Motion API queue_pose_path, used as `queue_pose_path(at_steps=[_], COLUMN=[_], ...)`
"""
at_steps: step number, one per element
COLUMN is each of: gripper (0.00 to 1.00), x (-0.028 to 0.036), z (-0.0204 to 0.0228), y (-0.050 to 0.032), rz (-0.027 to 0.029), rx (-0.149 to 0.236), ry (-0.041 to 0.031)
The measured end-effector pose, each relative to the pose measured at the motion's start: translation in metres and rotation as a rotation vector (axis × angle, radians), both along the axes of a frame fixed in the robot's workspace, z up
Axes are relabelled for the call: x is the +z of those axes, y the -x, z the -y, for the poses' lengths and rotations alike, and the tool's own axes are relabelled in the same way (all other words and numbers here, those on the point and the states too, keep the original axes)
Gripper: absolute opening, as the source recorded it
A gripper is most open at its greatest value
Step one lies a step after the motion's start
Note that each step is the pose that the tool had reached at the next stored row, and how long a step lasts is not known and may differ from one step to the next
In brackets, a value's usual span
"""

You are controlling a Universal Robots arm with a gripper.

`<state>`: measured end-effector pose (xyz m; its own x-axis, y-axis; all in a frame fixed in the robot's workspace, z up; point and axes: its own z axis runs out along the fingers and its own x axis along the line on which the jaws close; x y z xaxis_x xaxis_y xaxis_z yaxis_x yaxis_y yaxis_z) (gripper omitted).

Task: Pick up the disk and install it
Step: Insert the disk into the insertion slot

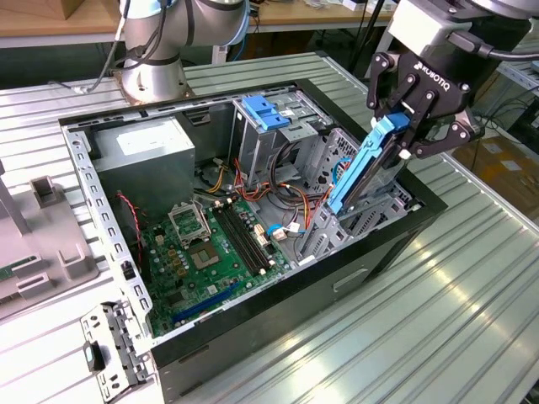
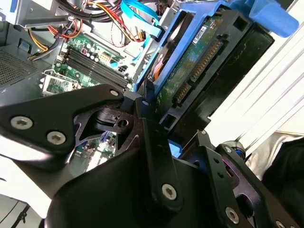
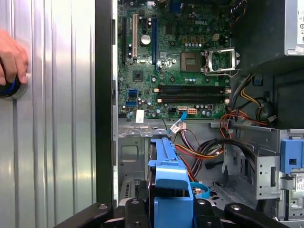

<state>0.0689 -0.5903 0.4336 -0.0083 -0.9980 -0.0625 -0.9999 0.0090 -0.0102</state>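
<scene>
My gripper (image 1: 402,139) is shut on the disk (image 1: 364,172), gripping its upper end. The disk is a flat drive with blue plastic side rails. It hangs steeply tilted, its lower end down at the drive bay (image 1: 370,220) at the exterior view's right end of the open computer case (image 1: 253,307). In the second wrist view the disk (image 2: 197,66) shows its green circuit side and connector, with a black finger (image 2: 148,107) against the blue rail. In the first wrist view the disk's blue rail (image 3: 170,173) runs out from between the fingers toward the motherboard.
Inside the case are a grey power supply (image 1: 143,156), a green motherboard (image 1: 210,252), loose cables (image 1: 282,181) and a drive cage with a blue latch (image 1: 265,114). A grey panel (image 1: 42,244) lies left of the case. A person's hand (image 3: 12,59) rests on the table.
</scene>
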Motion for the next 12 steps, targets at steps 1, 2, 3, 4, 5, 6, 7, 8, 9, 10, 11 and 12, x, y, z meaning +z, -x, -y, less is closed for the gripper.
queue_pose_path(at_steps=[1,2,3,4,5,6,7,8,9,10,11,12], gripper=[0.36,0.36,0.36,0.36,0.36,0.36,0.36,0.36,0.36,0.36,0.36,0.36], x=[-0.0014,-0.0028,-0.0043,-0.005,-0.0058,-0.0069,-0.0075,-0.0087,-0.0095,-0.0104,-0.0109,-0.0112], z=[0.0,0.0,0.0,0.0,0.0,0.0,0.0,0.0,0.0,0.0,0.0,0.0], y=[0.0,0.0,0.0,0.0,0.0,0.0,0.0,0.0002,0.0002,0.0002,0.0002,0.0002], rz=[0.0,0.0001,0.0,0.0001,0.0001,0.0,0.0,0.0001,0.0001,0.0,0.0,0.0], rx=[-0.001,-0.002,-0.002,-0.002,-0.002,-0.002,-0.002,-0.002,-0.002,-0.002,-0.002,-0.002], ry=[-0.0002,-0.0006,-0.0009,-0.0012,-0.0015,-0.0018,-0.0022,-0.0032,-0.0037,-0.0039,-0.0041,-0.0042])
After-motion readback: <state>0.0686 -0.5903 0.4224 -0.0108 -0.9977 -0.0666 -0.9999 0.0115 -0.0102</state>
